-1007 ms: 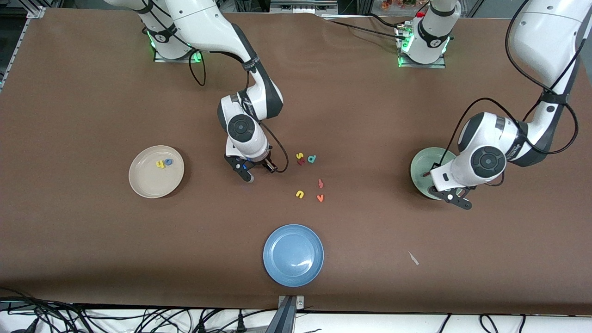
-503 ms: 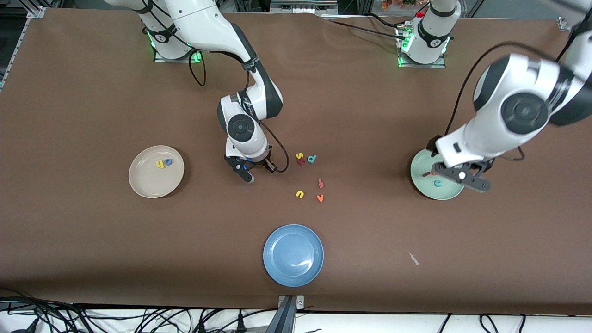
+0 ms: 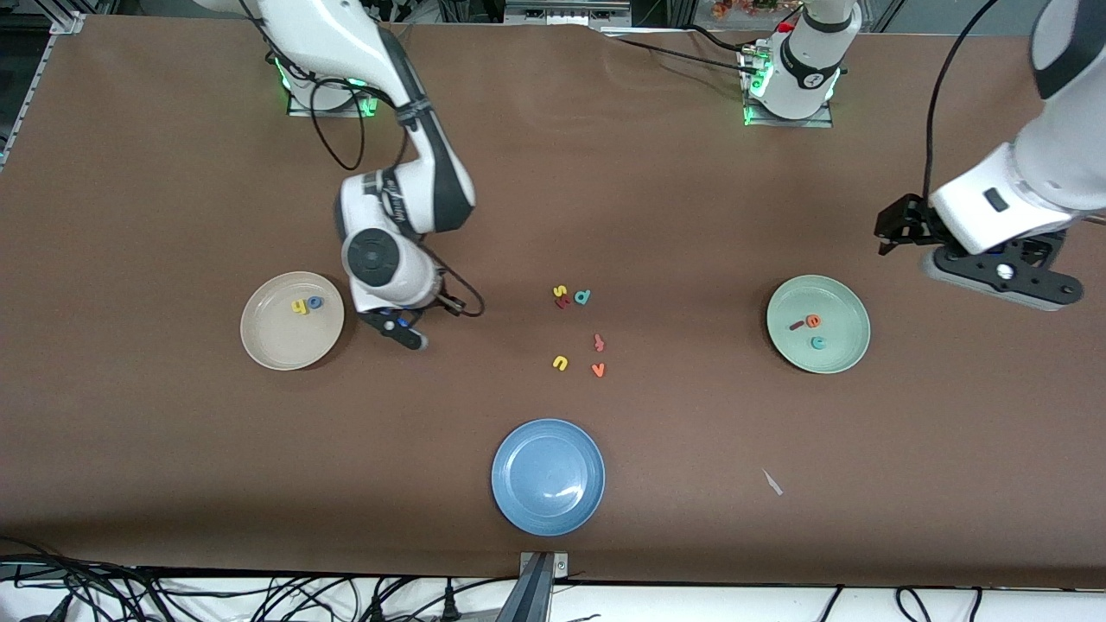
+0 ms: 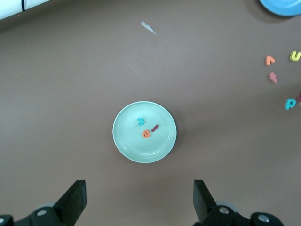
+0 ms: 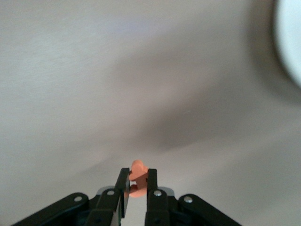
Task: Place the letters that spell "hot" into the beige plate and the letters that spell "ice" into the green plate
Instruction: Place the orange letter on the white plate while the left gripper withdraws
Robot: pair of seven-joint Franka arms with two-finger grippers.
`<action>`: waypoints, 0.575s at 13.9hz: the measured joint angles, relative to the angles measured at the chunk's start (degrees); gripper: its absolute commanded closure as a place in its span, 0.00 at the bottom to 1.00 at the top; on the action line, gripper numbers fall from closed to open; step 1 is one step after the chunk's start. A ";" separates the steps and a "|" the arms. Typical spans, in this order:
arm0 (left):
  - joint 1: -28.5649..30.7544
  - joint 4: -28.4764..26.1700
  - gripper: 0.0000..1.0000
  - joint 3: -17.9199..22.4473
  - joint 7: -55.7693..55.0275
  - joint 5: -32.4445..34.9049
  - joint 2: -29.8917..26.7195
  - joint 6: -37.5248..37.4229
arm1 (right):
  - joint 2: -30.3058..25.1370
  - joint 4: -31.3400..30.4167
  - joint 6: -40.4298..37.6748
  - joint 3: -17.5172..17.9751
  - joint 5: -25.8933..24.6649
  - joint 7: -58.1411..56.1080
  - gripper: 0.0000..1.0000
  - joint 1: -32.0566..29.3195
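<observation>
1. Clearly, the right gripper (image 3: 413, 335) is pinched tight on the orange t (image 5: 137, 173), which sticks up between its fingers in the right wrist view; it hangs over bare table just beside the beige plate (image 3: 270, 345), at about that plate's three o'clock edge.
2. Already in that plate lie the yellow h (image 3: 299, 306) and the blue o (image 3: 314, 301), touching each other near its middle, so by my reading the t is the last piece "hot" needs.
3. Over at the left arm's end of the table, the green plate (image 3: 842, 354) holds the dark red i (image 3: 797, 326), the orange e (image 3: 813, 320) and the teal c (image 3: 817, 343), close together near its middle; "ice" looks finished.
4. Above the table at roughly two o'clock from the green plate, the left gripper (image 3: 976, 255) has its fingers spread wide and empty; this arm seems to be waiting.
5. Leftover letters sit loose mid-table: the teal d (image 3: 583, 297), yellow u (image 3: 560, 363) and orange v (image 3: 597, 370), with the blue plate (image 3: 518, 501) at their six o'clock, unused.
</observation>
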 measured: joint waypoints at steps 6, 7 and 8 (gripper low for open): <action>-12.57 -7.10 0.00 17.15 -4.72 -6.92 -6.36 3.73 | -7.27 -15.85 6.15 -9.79 -0.04 -29.36 1.00 -0.45; -13.73 -10.80 0.00 18.18 -7.35 -6.92 -8.71 6.42 | -7.25 -16.67 6.67 -11.80 -0.04 -34.22 1.00 -0.53; -15.34 -14.34 0.00 19.65 -9.21 -6.93 -11.23 8.18 | -7.22 -17.08 6.72 -13.57 -0.04 -38.36 1.00 -0.72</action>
